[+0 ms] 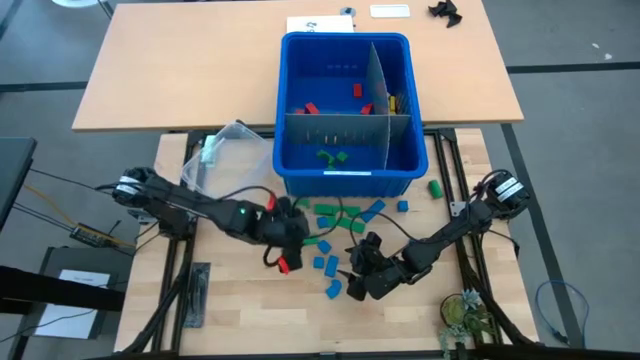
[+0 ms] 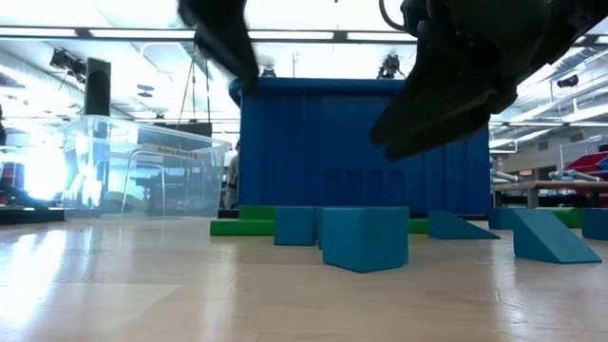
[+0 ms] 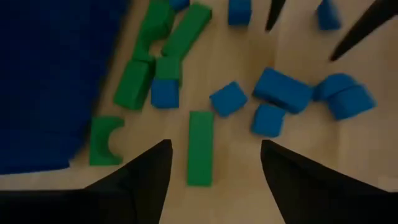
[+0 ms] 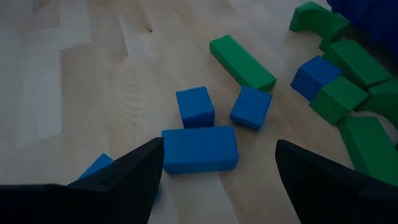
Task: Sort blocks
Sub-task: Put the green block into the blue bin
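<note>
- The left gripper [image 1: 290,232] was seen just in front of the blue bin [image 1: 347,172], its fingers apart over a long green block [image 3: 199,148], nothing held.
- The right gripper [image 1: 352,277] was held above blue blocks [image 4: 199,148], its fingers spread and empty.
- Green and blue blocks [image 1: 345,225] were scattered on the table [image 1: 240,310]; others lay inside the bin.

Left claw [image 1: 292,232] and right claw [image 1: 358,277], both spread, empty, over table.
</note>
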`<state>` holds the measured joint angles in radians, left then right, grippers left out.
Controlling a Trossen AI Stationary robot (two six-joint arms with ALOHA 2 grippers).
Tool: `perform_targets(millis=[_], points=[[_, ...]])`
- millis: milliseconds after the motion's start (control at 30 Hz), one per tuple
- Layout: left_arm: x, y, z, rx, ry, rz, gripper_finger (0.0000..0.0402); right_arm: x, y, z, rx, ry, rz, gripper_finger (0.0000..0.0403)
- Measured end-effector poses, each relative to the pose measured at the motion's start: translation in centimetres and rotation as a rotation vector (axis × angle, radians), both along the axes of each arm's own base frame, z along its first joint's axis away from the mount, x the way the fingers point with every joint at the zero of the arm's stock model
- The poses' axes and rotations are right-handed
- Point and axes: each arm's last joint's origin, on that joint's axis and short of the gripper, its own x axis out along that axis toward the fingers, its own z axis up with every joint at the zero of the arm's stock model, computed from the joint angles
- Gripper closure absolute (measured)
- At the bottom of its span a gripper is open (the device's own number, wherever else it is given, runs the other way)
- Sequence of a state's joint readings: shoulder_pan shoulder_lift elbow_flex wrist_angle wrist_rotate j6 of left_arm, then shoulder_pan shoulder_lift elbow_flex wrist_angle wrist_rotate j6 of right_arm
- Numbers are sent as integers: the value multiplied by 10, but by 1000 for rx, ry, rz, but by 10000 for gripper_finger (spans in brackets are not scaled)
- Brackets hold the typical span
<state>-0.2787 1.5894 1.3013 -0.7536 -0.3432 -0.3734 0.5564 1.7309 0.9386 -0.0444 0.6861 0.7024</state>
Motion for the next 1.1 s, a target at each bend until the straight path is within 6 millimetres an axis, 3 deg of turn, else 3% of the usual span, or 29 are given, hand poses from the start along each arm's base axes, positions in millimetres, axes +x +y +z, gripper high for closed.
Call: perform_targets(millis=[267,633,933,1100], points=[[-7,13,-59,-49,45,2,152,2,-1,1,-7,-9,2,97],[-12,37,-114,-92,11,-2,152,2,-2,1,-11,-9,6,97],[1,39,-144,-120,53,-51,155,5,-5,2,-4,-17,-1,97],[1,39,-145,-115,56,-22,211,5,-5,1,-4,-10,9,97]])
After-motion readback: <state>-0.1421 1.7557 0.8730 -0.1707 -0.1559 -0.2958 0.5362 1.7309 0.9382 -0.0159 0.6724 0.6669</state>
